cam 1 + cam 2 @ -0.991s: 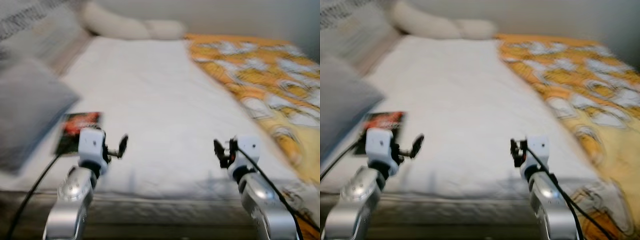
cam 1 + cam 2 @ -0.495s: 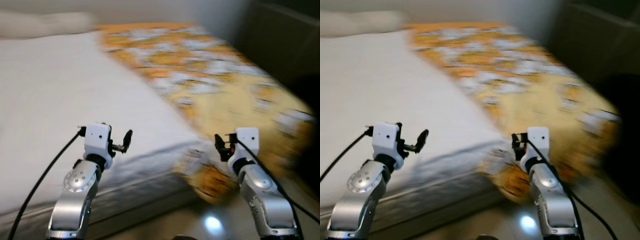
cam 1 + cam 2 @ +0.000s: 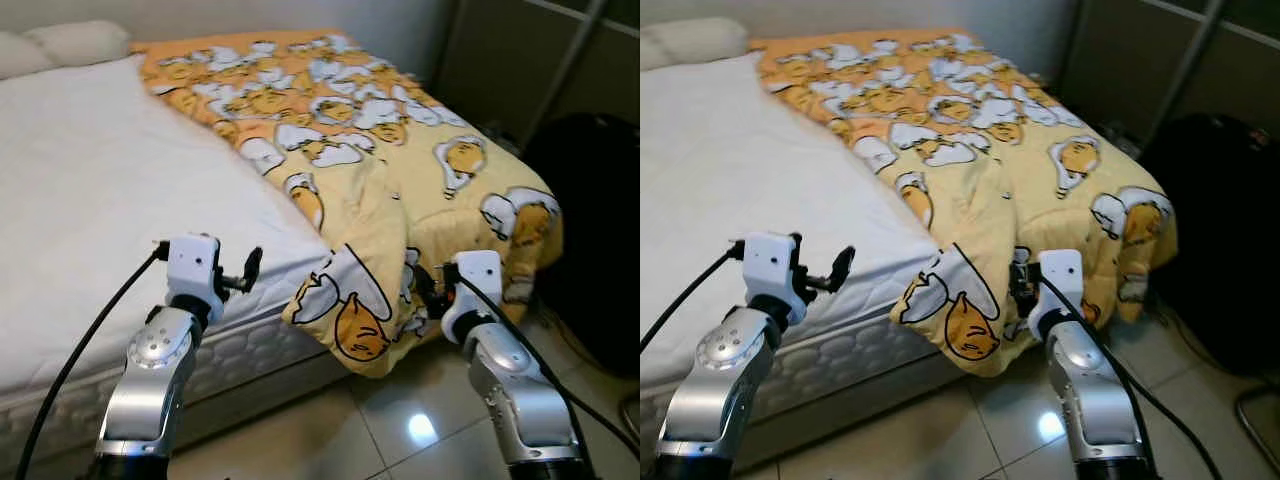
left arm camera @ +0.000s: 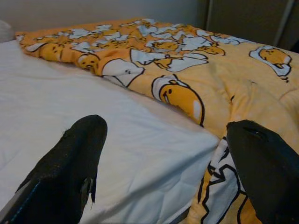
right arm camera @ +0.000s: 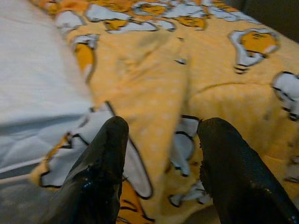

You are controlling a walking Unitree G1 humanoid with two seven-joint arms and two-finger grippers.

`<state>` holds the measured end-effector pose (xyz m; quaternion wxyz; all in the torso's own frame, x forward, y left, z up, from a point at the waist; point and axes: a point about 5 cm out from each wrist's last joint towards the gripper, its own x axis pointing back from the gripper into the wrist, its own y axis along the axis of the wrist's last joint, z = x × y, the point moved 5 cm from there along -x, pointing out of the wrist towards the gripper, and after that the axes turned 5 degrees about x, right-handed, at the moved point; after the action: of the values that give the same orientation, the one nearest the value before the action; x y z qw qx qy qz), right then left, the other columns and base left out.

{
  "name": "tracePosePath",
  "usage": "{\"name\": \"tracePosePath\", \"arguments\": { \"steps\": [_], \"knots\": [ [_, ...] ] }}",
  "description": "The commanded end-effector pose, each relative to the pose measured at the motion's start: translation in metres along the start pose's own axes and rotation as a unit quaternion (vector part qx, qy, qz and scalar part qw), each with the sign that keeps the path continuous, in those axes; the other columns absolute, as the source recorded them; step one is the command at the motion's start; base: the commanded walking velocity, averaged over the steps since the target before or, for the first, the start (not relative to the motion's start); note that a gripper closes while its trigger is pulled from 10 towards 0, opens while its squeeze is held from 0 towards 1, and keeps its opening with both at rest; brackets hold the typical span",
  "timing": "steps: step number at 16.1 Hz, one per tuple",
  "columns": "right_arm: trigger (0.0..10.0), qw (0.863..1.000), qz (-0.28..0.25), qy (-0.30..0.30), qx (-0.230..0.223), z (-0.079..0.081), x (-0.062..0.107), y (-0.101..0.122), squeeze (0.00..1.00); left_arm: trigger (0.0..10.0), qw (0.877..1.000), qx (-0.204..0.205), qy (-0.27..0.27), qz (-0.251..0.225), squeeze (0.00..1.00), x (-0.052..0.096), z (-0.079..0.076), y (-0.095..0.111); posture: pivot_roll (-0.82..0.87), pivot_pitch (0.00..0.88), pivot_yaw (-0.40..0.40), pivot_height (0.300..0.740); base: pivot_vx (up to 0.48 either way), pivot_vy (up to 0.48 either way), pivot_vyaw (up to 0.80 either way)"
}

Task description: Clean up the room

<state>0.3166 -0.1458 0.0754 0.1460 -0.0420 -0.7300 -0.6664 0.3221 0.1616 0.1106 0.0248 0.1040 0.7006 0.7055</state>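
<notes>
The bed (image 3: 90, 190) is occupying most of the scene, its white sheet lying bare across the left portion up to the near edge. A pale pillow (image 3: 75, 42) is resting at the far-left corner of the bed, against the wall.

The yellow blanket (image 3: 400, 160) — printed with egg cartoon figures — is lying along the right side of the bed, from the far edge down to the near-right corner. Its lower part is bunching in folds and hanging over that corner toward the tiled floor (image 3: 380, 430). A dark bag (image 3: 590, 220) is standing on the floor to the right of the bed, close to the hanging blanket.

The left end effector (image 3: 248, 272) is hovering at the near edge of the bed, above the white sheet and just left of the blanket's hanging fold. Its fingers (image 4: 70, 163) are standing spread apart, grasping nothing.

The right end effector (image 3: 428, 292) is hovering just beside the draped blanket at the near-right corner — whether it is touching the fabric cannot be told. Its fingers (image 5: 105, 158) are also standing apart, released, with blanket folds showing between them.
</notes>
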Motion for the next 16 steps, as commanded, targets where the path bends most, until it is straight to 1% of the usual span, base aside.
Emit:
{"name": "tracePosePath", "arguments": {
  "steps": [1,5,6,7,10,15,16],
  "knots": [
    [10.0,1.000,-0.011,0.008,-0.001,0.0030,-0.0010,0.0050,0.00,10.0,1.000,-0.002,0.000,0.002,0.93,-0.0013,0.0031,-0.0006,-0.08,0.000,-0.040,0.740,0.000,0.000,0.00],
    [10.0,1.000,-0.016,0.018,0.007,0.0035,-0.0040,0.0069,0.00,10.0,1.000,0.004,-0.004,0.003,0.93,-0.0031,0.0009,-0.0021,-0.09,0.000,-0.041,0.740,0.000,0.000,0.00],
    [10.0,1.000,-0.016,0.020,0.008,0.0041,-0.0045,0.0074,0.00,10.0,1.000,0.014,0.001,0.003,0.93,-0.0023,0.0024,-0.0031,-0.08,0.000,-0.043,0.740,0.000,0.000,0.00],
    [10.0,1.000,-0.017,0.023,0.010,0.0050,-0.0047,0.0074,0.00,10.0,1.000,0.025,0.005,0.002,0.94,-0.0015,0.0040,-0.0034,-0.08,0.000,-0.045,0.740,0.285,0.000,0.00],
    [10.0,0.999,-0.017,0.030,0.015,0.0073,-0.0055,0.0065,0.00,10.0,1.000,0.022,0.010,0.010,0.94,0.0038,0.0060,-0.0091,-0.08,0.000,-0.054,0.740,0.329,0.000,0.00],
    [10.0,0.999,-0.014,0.027,0.020,0.0058,-0.0067,0.0057,0.00,10.0,1.000,0.024,0.009,0.007,0.94,0.0027,0.0064,-0.0070,-0.09,0.000,-0.051,0.740,0.331,0.000,0.00],
    [10.0,0.999,-0.016,0.029,0.036,0.0057,-0.0074,0.0071,0.00,10.0,1.000,0.023,0.008,0.007,0.95,0.0024,0.0064,-0.0070,-0.09,0.000,-0.052,0.740,0.337,0.000,0.00]
  ]
}}
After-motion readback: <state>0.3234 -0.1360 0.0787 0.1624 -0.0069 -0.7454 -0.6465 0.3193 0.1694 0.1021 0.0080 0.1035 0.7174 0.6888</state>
